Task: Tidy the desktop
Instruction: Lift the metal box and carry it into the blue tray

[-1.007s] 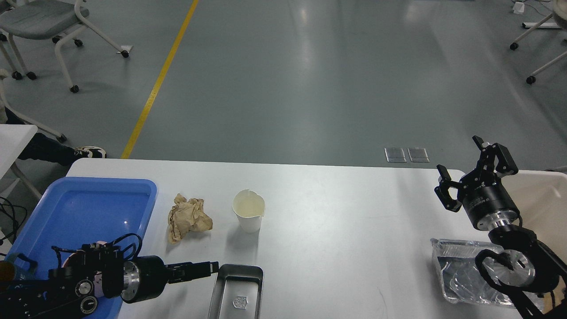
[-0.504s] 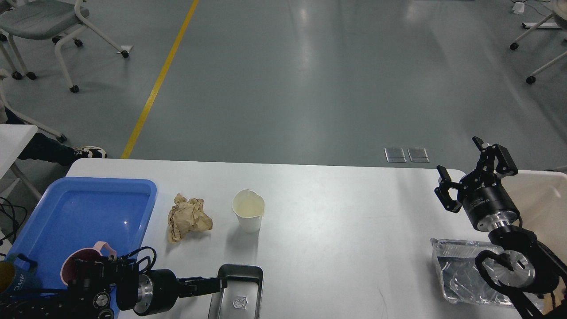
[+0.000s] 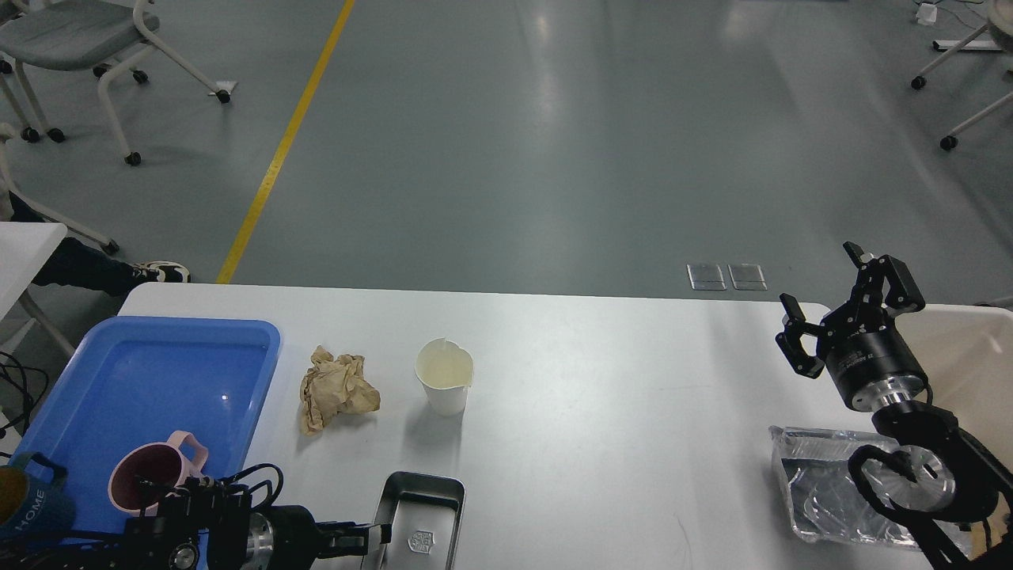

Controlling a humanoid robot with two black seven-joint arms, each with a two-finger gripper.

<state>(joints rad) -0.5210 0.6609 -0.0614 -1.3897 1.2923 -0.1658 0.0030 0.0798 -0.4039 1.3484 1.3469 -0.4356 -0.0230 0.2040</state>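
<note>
The white desktop (image 3: 617, 396) holds a crumpled brown paper (image 3: 339, 388), a white paper cup (image 3: 445, 376) standing upright, a steel tray (image 3: 419, 522) at the front edge and a clear foil container (image 3: 823, 483) at the front right. My left gripper (image 3: 376, 537) lies low at the front edge, its thin fingers closed on the steel tray's left rim. My right gripper (image 3: 819, 277) is open and empty, raised above the table's right end.
A blue plastic tray (image 3: 198, 326) at the left holds a pink mug (image 3: 150, 475) and a blue mug (image 3: 28, 507). A beige bin (image 3: 977, 356) stands off the right end. Chairs stand on the floor beyond.
My left gripper has drawn back towards the front edge, uncovering the pink mug. The steel tray has shifted slightly left with it. The right arm has not moved.
</note>
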